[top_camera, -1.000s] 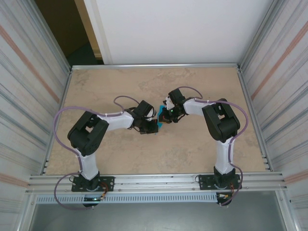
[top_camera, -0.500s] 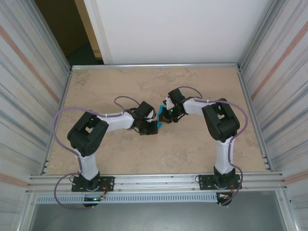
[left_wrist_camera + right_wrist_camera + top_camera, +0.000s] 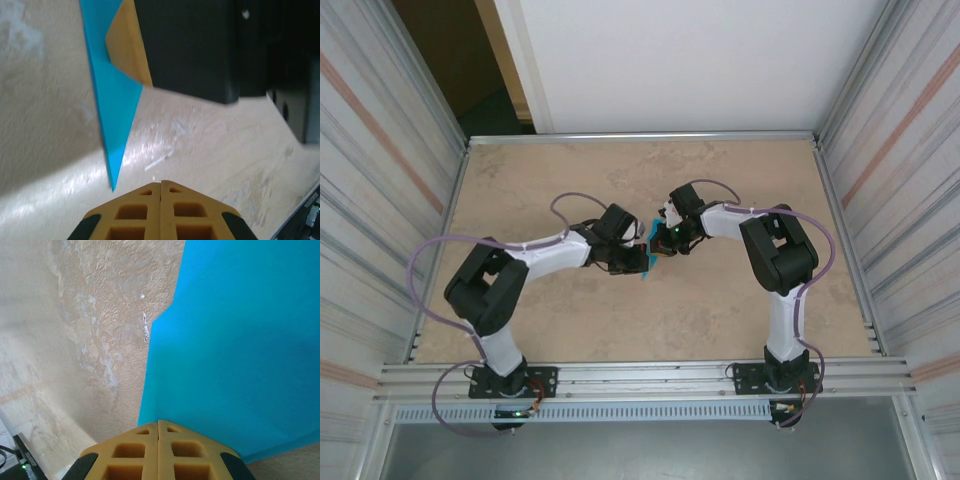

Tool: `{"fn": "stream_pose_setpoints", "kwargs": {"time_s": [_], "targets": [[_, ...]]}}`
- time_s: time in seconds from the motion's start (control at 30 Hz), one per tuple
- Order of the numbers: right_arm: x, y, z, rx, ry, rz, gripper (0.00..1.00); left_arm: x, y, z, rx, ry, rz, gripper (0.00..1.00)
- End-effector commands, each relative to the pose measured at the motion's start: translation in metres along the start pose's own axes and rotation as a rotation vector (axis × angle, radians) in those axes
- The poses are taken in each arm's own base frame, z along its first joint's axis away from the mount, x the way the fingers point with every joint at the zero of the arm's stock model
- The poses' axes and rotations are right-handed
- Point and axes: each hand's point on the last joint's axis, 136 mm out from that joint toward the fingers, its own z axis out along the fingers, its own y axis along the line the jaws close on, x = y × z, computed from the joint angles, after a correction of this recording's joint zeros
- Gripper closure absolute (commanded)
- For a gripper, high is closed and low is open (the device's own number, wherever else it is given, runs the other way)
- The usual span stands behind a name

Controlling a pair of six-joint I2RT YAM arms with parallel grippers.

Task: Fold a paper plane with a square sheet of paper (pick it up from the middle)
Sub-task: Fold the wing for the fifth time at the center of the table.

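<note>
Left arm [image 3: 545, 252] has swung its elbow leftward; paper [image 3: 240, 340] is between left gripper [image 3: 160, 184] and right gripper [image 3: 158, 423], both with jaws closed. Risk: closed tips dragging the thin paper would skew its creases.

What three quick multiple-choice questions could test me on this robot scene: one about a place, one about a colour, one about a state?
1. Where on the table do the left gripper and right gripper meet?
A. near the middle
B. the far left corner
C. right beside the arm bases

2. What colour is the paper?
A. red
B. turquoise-blue
C. white

3. How does the left gripper stand?
A. spread wide
B. clamped around a cup
C. shut

Answers:
1 A: the top view shows them together at the table's centre.
2 B: the paper looks turquoise in the top and wrist views.
3 C: the left wrist view shows its yellow fingers touching with no gap.
</note>
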Motion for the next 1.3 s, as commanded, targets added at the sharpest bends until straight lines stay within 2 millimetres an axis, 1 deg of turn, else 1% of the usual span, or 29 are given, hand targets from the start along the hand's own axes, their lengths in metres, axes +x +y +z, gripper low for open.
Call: {"fn": "stream_pose_setpoints", "kwargs": {"time_s": [0.0,0.07,0.17,0.27,0.33,0.43,0.5,0.57,0.63,0.67,0.73,0.8,0.87,0.97,1.07,1.13,1.2,1.27], "targets": [[0.033,-0.083,0.025,0.282,0.078,0.131,1.0,-0.013,-0.005,0.014,0.029,0.002,-0.019,0.99],[0.032,-0.083,0.023,0.281,0.074,0.129,1.0,-0.014,0.0,0.022,0.021,0.004,-0.029,1.0],[0.031,-0.082,0.023,0.277,0.074,0.129,1.0,-0.012,0.011,0.029,-0.02,0.013,-0.041,1.0],[0.03,-0.081,0.023,0.275,0.071,0.131,1.0,-0.001,0.023,0.034,-0.047,0.038,-0.055,1.0],[0.03,-0.081,0.024,0.275,0.074,0.132,1.0,0.014,0.034,0.036,-0.067,0.067,-0.072,1.0],[0.031,-0.083,0.024,0.276,0.076,0.137,1.0,0.041,0.051,0.032,-0.092,0.112,-0.097,1.0],[0.031,-0.083,0.024,0.276,0.075,0.137,1.0,0.058,0.056,0.025,-0.089,0.134,-0.106,1.0],[0.031,-0.083,0.024,0.276,0.077,0.138,1.0,0.071,0.056,0.016,-0.071,0.148,-0.114,1.0],[0.032,-0.082,0.024,0.272,0.079,0.139,1.0,0.074,0.049,0.006,-0.046,0.139,-0.111,1.0],[0.032,-0.081,0.024,0.267,0.08,0.138,1.0,0.072,0.044,0.0,-0.032,0.123,-0.103,1.0],[0.033,-0.077,0.023,0.252,0.078,0.141,1.0,0.054,0.029,-0.014,0.004,0.061,-0.078,1.0],[0.033,-0.067,0.022,0.213,0.072,0.147,1.0,0.031,0.014,-0.024,0.043,-0.012,-0.059,1.0],[0.033,-0.055,0.02,0.17,0.062,0.151,1.0,0.012,0.007,-0.024,0.056,-0.064,-0.056,1.0],[0.03,-0.039,0.016,0.107,0.044,0.159,1.0,-0.011,0.0,-0.008,0.095,-0.092,-0.074,1.0],[0.026,-0.028,0.011,0.068,0.025,0.157,1.0,-0.025,-0.002,0.011,0.097,-0.08,-0.084,1.0],[0.022,-0.025,0.008,0.054,0.016,0.152,1.0,-0.032,0.004,0.019,0.073,-0.091,-0.089,1.0],[0.02,-0.024,0.004,0.044,0.01,0.152,1.0,-0.035,0.011,0.024,0.044,-0.094,-0.088,1.0],[0.017,-0.023,0.002,0.033,0.004,0.151,1.0,-0.032,0.02,0.03,0.01,-0.081,-0.092,1.0]]}}
